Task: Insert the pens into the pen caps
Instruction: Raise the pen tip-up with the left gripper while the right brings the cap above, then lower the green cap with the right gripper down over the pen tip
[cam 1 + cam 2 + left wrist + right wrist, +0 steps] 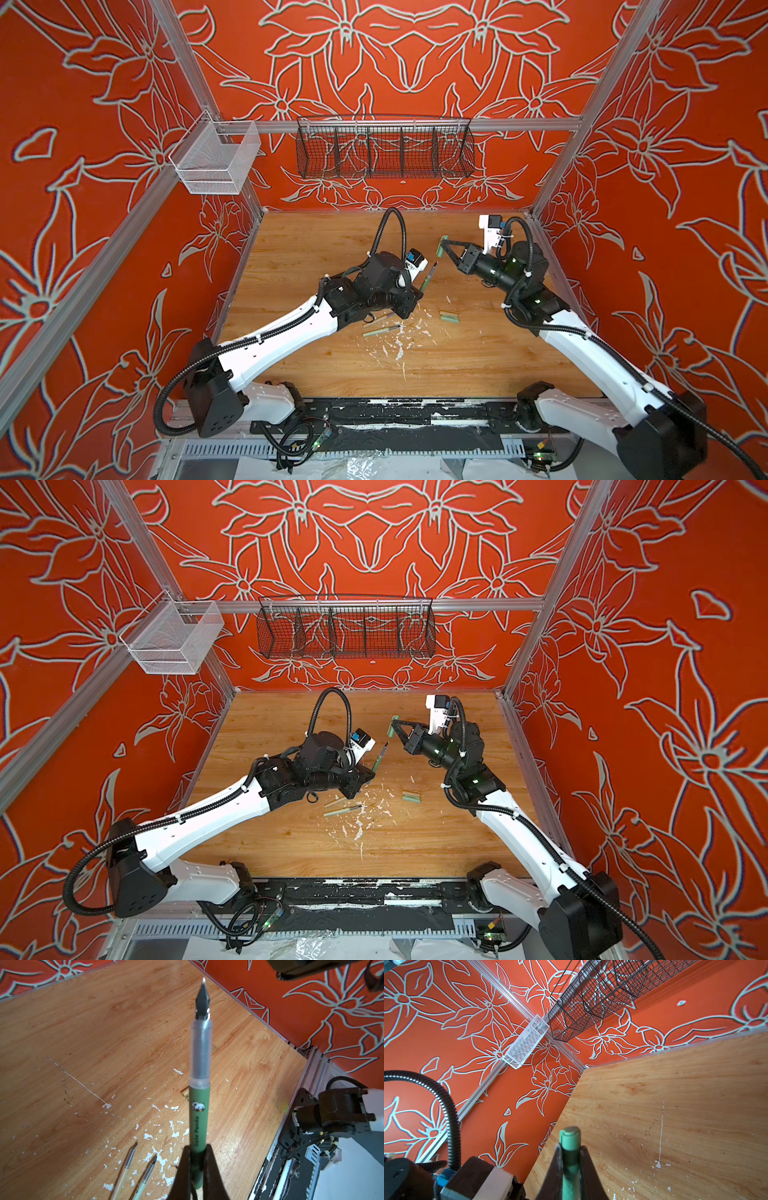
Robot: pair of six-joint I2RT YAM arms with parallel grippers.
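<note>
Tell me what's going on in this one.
The left gripper is shut on the dark green pen, nib pointing outward. The right gripper is shut on the dark green cap. Both are held above the table and apart, so the pen is not yet capped. The beige pen and pale mint pen lie uncapped on the table. The beige cap and pale green cap lie side by side nearby.

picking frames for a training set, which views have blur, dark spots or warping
Left wrist view: the green pen is soft toward its nib, the left fingers holding it are near-black, the table behind is sharp. Right wrist view: the green cap and right fingers are blurred and dark, the wire basket crisp. Both top views: the frame posts splay outward, wide-angle warping.
</note>
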